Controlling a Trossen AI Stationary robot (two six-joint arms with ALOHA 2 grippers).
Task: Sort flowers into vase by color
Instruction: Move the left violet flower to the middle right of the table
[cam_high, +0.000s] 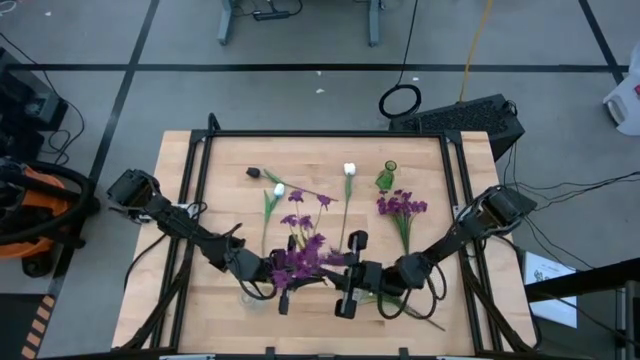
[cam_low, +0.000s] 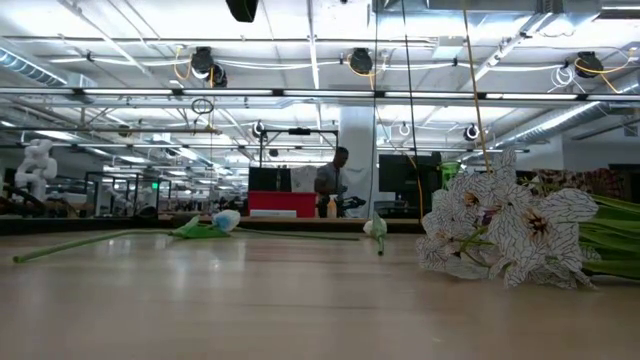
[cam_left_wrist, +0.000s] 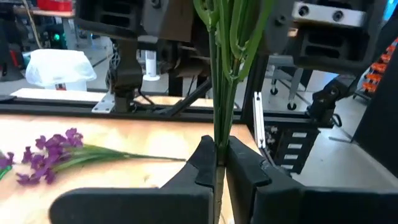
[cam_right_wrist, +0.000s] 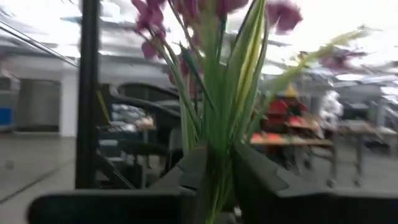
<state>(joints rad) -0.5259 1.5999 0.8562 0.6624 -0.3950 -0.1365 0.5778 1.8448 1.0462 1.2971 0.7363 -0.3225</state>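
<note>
Meeting near the middle of the near edge of the pale wooden surface (cam_high: 200, 160), both arms reach toward one purple bunch (cam_high: 300, 258): a cluster of small deep-violet blossoms on thin green stems with long blade-like leaves. In the left wrist view the left gripper (cam_left_wrist: 220, 163) has its dark fingers pressed together on the bundle of stems (cam_left_wrist: 222, 93), which rise straight up between them. In the right wrist view the right gripper (cam_right_wrist: 214, 168) has the same kind of stems and leaves between its fingers, narrowly parted around them, with purple blossoms (cam_right_wrist: 186, 12) above; whether it grips or only touches I cannot tell.

Other flowers lie flat on the surface farther back. A second purple bunch (cam_high: 402, 206) rests right of centre, its stems pointing toward the near edge. Left of centre lies a pale blue-lavender sprig (cam_high: 276, 190) with a green stem. A white tulip-like bud (cam_high: 349, 170) on a long thin stem lies near the middle, and a small green glass vase (cam_high: 386, 176) stands just right of it. A dark item (cam_high: 254, 173) sits at the far left of the group.

In the low view, veined pale petals (cam_low: 520, 225) fill the right side close by.
</note>
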